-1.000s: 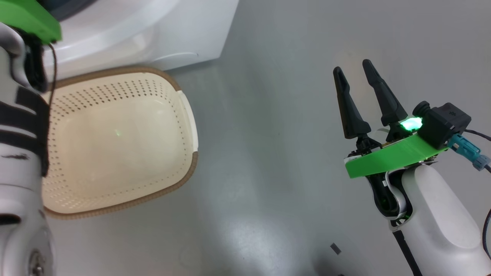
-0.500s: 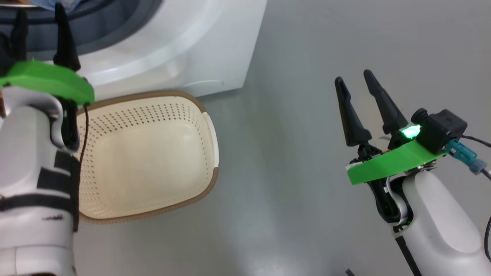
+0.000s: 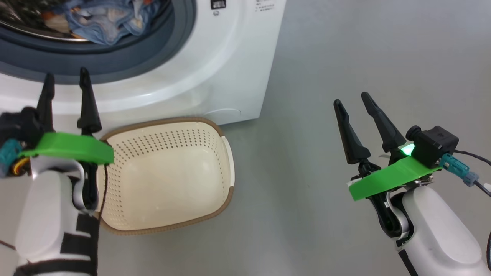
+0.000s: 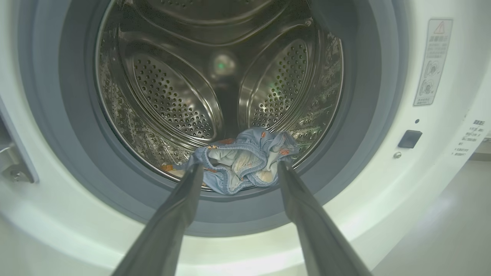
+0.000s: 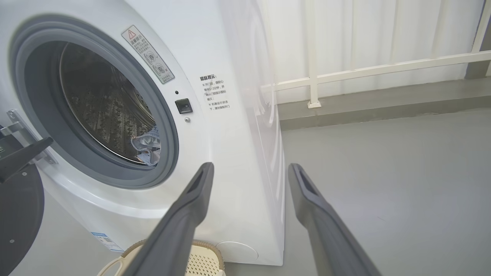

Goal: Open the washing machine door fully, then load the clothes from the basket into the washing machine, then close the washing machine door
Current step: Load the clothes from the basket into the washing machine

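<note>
Tilted upward within 1 second, the head camera is now trained on the clothes (image 3: 109, 21) heaped in the washing machine (image 3: 238, 57), the empty basket (image 3: 165, 122) left on grey floor (image 3: 326, 57) just before it, the left gripper (image 3: 66, 73) and right gripper (image 3: 350, 97) held spread with nothing gripped, a white railing (image 5: 383, 67) seen only by the right wrist camera.

The washing machine (image 3: 238, 57) mouth is open, with clothes (image 4: 245, 163) low in the drum (image 4: 172, 96). The basket (image 3: 229, 195) stands just before it, and the floor (image 3: 307, 115) is open to the right.
</note>
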Controlling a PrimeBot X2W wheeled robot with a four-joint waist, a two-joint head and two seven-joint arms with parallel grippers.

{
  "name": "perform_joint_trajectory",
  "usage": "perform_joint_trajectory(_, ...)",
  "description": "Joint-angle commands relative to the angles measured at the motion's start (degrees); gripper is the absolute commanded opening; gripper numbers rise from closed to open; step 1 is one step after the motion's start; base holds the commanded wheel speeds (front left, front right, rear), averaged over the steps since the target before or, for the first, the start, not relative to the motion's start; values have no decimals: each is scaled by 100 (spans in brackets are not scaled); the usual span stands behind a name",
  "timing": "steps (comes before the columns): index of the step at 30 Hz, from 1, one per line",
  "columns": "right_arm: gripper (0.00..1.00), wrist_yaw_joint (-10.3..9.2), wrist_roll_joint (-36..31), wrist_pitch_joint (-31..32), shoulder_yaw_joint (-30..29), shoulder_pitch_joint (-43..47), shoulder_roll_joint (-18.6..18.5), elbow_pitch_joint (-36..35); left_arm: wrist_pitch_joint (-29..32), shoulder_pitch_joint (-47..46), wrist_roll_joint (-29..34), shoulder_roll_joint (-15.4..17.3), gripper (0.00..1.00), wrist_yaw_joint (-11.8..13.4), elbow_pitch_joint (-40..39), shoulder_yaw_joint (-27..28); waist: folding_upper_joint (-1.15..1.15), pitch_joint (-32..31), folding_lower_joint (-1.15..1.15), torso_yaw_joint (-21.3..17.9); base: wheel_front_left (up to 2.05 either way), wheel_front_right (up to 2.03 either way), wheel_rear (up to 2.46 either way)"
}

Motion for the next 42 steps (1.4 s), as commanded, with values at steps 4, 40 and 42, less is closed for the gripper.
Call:
perform_joint_trajectory(4,100,25,40,-46,97,175,-54,-99,-37,516,-20,68,100,-25,-602,201,0,-360,0,207,0,0,0)
perform_joint_trajectory(40,100,25,16,-46,80,708,-150,-182,-37,2937,-218,-329,100,303,-2717,261,0,-840,0,401,0,0,0)
perform_joint_trajectory(42,100,25,-3,-46,73,704,-140,-180,-37,2941,-221,-331,100,289,-2738,264,0,-835,0,395,0,0,0)
